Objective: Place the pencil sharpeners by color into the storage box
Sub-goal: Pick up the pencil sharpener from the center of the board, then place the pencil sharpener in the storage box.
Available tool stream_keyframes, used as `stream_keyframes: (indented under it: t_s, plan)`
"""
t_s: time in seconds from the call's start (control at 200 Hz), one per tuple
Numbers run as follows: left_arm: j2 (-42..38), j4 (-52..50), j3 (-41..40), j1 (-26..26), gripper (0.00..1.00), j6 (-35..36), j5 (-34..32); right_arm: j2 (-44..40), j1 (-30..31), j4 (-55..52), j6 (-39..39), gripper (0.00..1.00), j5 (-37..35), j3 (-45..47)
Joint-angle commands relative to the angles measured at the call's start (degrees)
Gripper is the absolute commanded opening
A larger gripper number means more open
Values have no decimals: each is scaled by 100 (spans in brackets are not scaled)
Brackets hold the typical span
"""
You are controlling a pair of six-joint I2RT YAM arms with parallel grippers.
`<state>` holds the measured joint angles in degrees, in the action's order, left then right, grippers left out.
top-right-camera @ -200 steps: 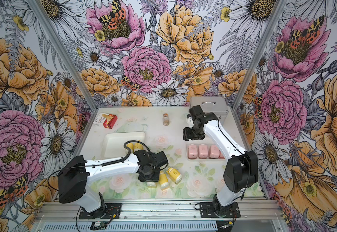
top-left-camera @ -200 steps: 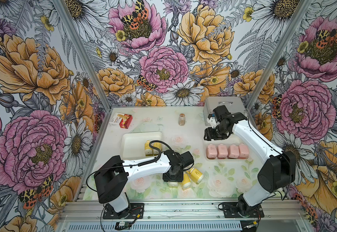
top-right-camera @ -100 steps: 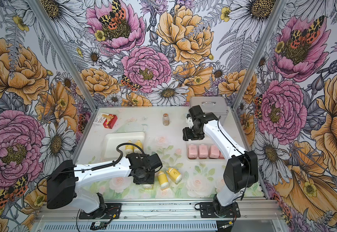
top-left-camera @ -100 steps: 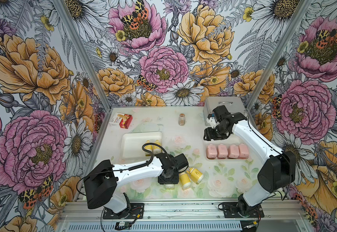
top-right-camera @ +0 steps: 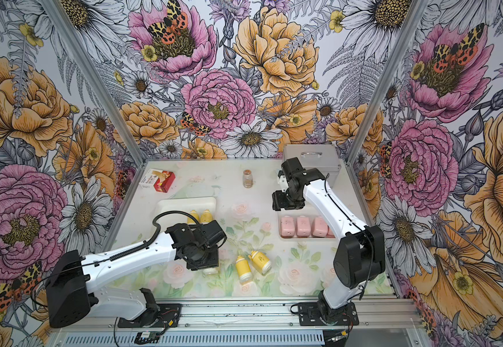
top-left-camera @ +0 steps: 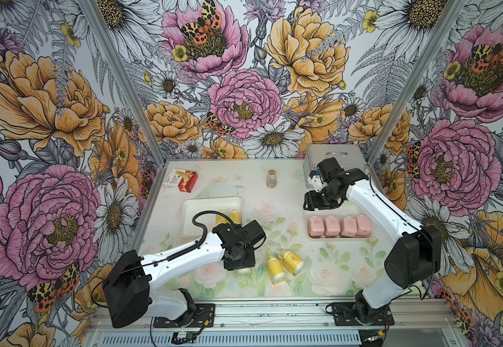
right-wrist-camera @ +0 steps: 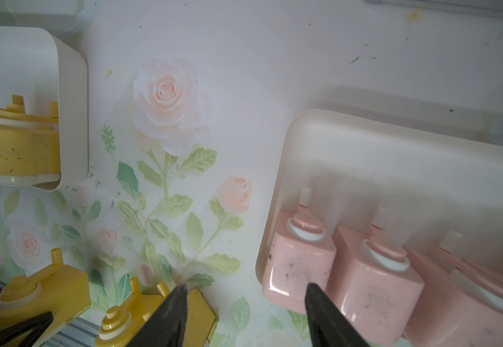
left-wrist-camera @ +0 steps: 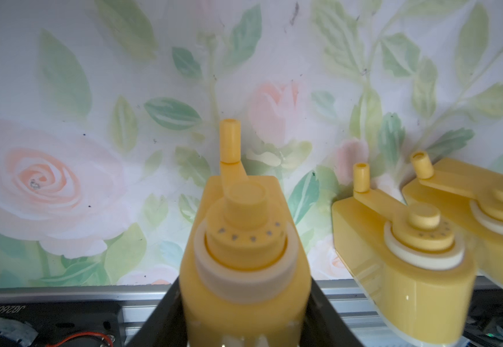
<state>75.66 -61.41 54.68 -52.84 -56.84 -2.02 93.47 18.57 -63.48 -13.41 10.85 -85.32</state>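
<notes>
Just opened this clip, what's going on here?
The left pincer grips one yellow sharpener near the front edge of the table. Two loose yellow sharpeners lie beside it. Two yellow ones already sit in the left tray, and four pink sharpeners stand in a row in the right tray. The right pincer hangs open and empty beside that tray.

Floral-print tabletop (top-left-camera: 328, 279). Small jar (top-left-camera: 271, 178) upright near back edge. Red-white carton (top-left-camera: 181, 180) left of jar. Silver case (top-left-camera: 352, 156) right of jar. Left white tray (top-left-camera: 202, 204) and right white tray (top-left-camera: 338, 239) forward of jar. Loose yellow pencil sharpener (top-left-camera: 275, 267) and second loose yellow pencil sharpener (top-left-camera: 292, 262) farther forward of jar, lying side by side.
</notes>
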Motion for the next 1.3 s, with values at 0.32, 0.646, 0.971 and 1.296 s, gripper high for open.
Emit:
stream_keyframes:
  t_s: [0.32,0.646,0.971,1.296]
  plan:
    - [-884,-1670,1434,3077,24,2496,191,3,54,98,51,65,106,-90]
    - [597,-1682,2594,4614,25,3954,538,-119,52,90,73,65,144,-46]
    - [1810,-1602,3161,4874,25,4609,643,-145,53,90,90,65,136,-12]
    - [2358,-1297,3050,4862,25,4703,677,-96,59,97,93,65,119,20]
